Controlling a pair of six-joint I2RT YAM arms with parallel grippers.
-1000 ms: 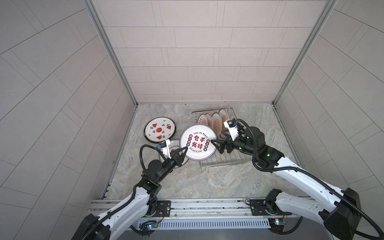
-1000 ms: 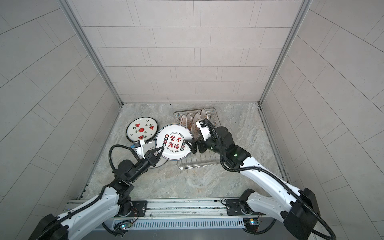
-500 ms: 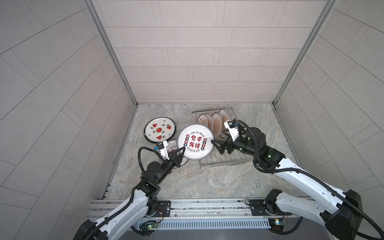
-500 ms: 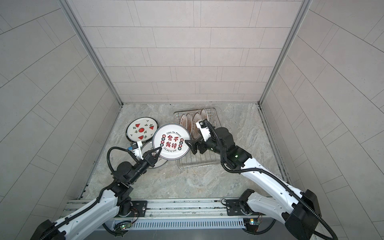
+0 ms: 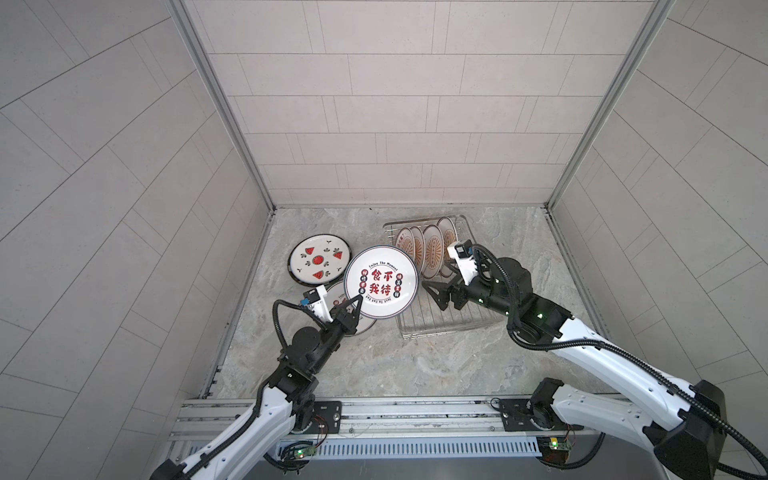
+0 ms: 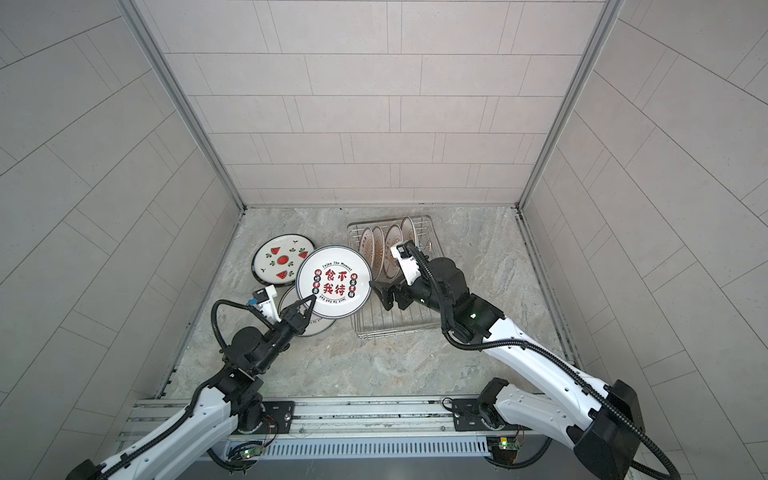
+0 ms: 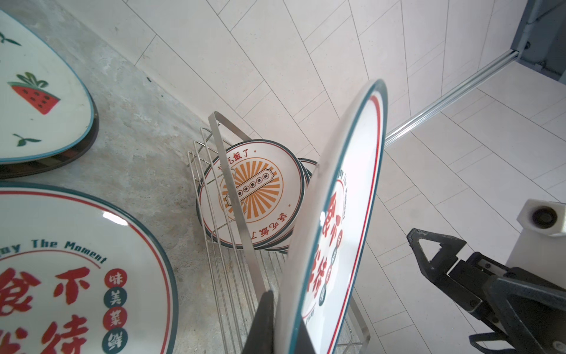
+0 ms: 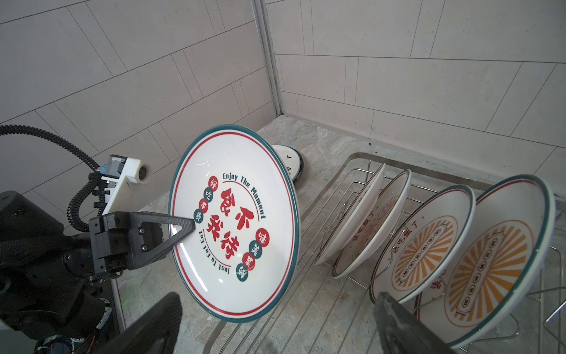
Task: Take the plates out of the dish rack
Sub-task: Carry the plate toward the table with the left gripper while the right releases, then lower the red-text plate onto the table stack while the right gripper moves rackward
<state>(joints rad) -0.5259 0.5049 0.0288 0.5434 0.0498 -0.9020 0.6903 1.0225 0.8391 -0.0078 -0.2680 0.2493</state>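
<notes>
**Handover of a plate beside the rack.** The left end effector [image 5: 353,302] is pressed together on the near rim of the held plate [image 5: 381,286]. The plate hangs tilted in the air, face up, between the rack [image 5: 444,328] and the plates lying on the bench [image 5: 415,361].

The grip takes only the edge, so the plate's weight levers against the fingers. It could slip or swing down onto the flat plate [image 5: 365,325] directly below and chip both. A sideways move could knock its far rim against the rack wire.

The right end effector [image 5: 436,296] is spread wide and empty, just beside that far rim and apparently clear of it, though the top views leave the gap unsure. If it drifts, a finger could nudge the plate out of the pinch.

Four racked plates [image 8: 422,242] lean upright behind it. A watermelon plate [image 5: 318,259] lies farther left.

The left arm reaches forward and up from its base with the wrist raised. The right arm stretches low across the rack with its elbow trailing right.
</notes>
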